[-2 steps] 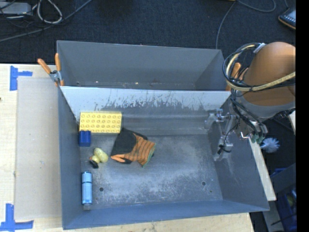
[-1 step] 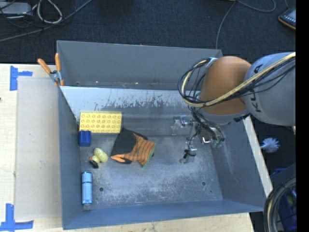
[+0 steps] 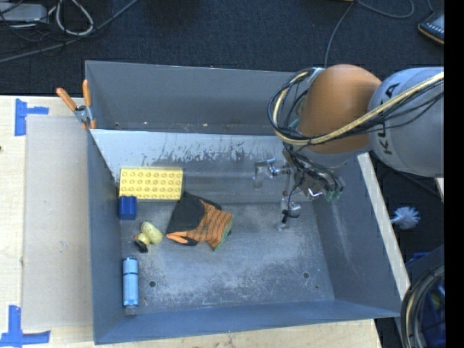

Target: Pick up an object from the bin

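Observation:
My gripper (image 3: 278, 191) hangs low over the right half of the bin, its two metal fingers spread open with nothing between them. One fingertip (image 3: 288, 212) points down near the bin floor, the other sits higher by the back wall. The nearest loose thing is a black and orange striped soft item (image 3: 200, 225), lying to the left of the gripper and apart from it.
Along the bin's left side lie a yellow studded building plate (image 3: 150, 183), a small blue block (image 3: 127, 207), a small yellow and black piece (image 3: 148, 235) and a blue cylinder (image 3: 130, 281). The arm's orange cover and cables hang over the right rim.

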You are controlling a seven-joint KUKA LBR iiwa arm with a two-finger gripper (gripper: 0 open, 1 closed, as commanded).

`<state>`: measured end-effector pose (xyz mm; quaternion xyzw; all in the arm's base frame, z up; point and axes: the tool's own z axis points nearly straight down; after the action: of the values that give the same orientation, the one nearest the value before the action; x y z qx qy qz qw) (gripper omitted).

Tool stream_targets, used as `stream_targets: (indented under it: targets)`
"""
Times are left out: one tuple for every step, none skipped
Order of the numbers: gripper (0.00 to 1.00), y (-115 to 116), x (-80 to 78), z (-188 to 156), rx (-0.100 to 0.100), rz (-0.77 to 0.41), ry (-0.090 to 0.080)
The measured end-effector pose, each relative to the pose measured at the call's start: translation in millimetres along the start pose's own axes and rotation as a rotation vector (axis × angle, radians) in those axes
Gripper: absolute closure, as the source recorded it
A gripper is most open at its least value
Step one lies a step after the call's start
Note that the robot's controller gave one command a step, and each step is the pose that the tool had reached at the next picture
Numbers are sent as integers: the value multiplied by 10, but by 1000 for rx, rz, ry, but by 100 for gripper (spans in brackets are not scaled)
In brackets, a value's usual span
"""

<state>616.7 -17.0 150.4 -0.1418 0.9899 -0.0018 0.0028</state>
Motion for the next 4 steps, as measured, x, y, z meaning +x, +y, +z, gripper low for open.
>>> stream_targets:
  targets:
    - [0,831,54,254,-5,102,8]
    - [0,1035,-19,646,3,-216,-4]
    - [100,1272,-61,784,-8,-172,-1]
    - [100,1272,-62,783,-8,-172,-1]
